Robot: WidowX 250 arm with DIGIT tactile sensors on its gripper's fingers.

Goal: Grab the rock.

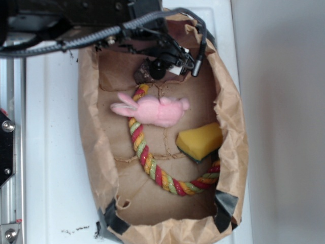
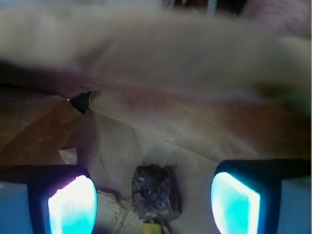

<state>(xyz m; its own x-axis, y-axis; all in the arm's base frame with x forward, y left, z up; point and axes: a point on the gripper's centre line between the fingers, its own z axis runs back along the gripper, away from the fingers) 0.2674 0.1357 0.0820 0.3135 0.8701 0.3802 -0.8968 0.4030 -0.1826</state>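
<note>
The rock (image 2: pixel 155 193) is a small, rough, dark grey-brown lump lying on the brown paper floor of the bag. In the wrist view it sits midway between my two glowing fingertips, with a clear gap on each side. My gripper (image 2: pixel 154 204) is open and touches nothing. From the exterior view the rock (image 1: pixel 142 73) shows at the far end of the bag, just left of the gripper (image 1: pixel 161 67), which partly covers it. The end of the rope (image 2: pixel 152 228) lies right against the rock's near side.
A brown paper bag (image 1: pixel 91 132) encloses everything; its far wall rises close behind the rock (image 2: pixel 146 58). A pink plush toy (image 1: pixel 155 110), a yellow sponge wedge (image 1: pixel 200 141) and a striped rope (image 1: pixel 152 165) lie further along the bag floor.
</note>
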